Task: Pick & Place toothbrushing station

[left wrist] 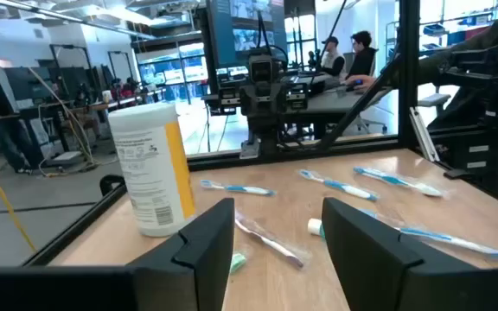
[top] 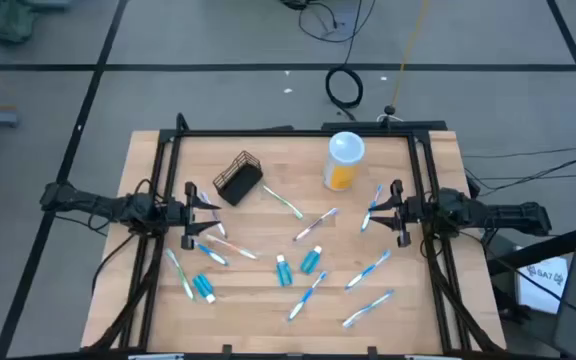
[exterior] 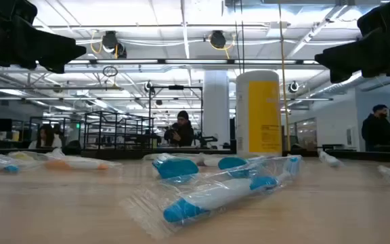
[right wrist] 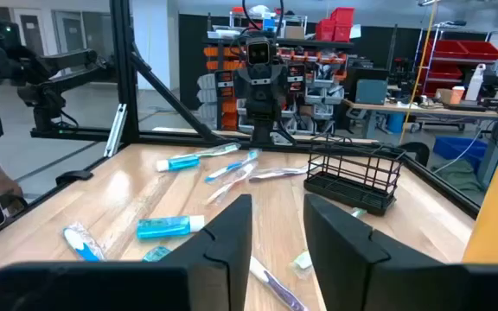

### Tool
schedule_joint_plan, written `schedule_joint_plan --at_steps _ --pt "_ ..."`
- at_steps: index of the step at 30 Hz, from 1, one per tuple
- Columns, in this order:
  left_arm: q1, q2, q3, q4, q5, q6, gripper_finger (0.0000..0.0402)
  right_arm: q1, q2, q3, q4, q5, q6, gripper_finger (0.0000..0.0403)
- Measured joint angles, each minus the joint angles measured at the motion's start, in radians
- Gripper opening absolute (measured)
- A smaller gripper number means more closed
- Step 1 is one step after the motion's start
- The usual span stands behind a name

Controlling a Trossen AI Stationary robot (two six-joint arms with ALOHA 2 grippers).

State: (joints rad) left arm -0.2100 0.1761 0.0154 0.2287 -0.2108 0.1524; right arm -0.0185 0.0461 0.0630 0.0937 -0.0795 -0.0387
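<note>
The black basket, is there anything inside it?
The black basket stands upright and looks empty through its wire sides. A toothbrush lies beside it. A little of its floor is hidden.

One black wire basket (top: 238, 178) sits near the left claw (top: 196, 213). One yellow canister (top: 344, 160) stands near the right claw (top: 398, 213). Three teal tubes (top: 311, 260) lie between the claws. About ten toothbrushes (top: 285, 203) lie scattered; those overlapping beside the left claw blur the count.

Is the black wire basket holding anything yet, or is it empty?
Empty. The right wrist view shows bare mesh inside the basket, and from above the toothbrushes and teal tubes all lie scattered on the table.
</note>
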Motion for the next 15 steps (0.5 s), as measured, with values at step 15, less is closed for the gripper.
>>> schedule_joint_plan --at_steps 15 --pt "0.000 0.000 0.000 0.000 0.000 0.000 0.0184 0.000 0.000 0.000 0.001 0.000 -0.007 0.0098"
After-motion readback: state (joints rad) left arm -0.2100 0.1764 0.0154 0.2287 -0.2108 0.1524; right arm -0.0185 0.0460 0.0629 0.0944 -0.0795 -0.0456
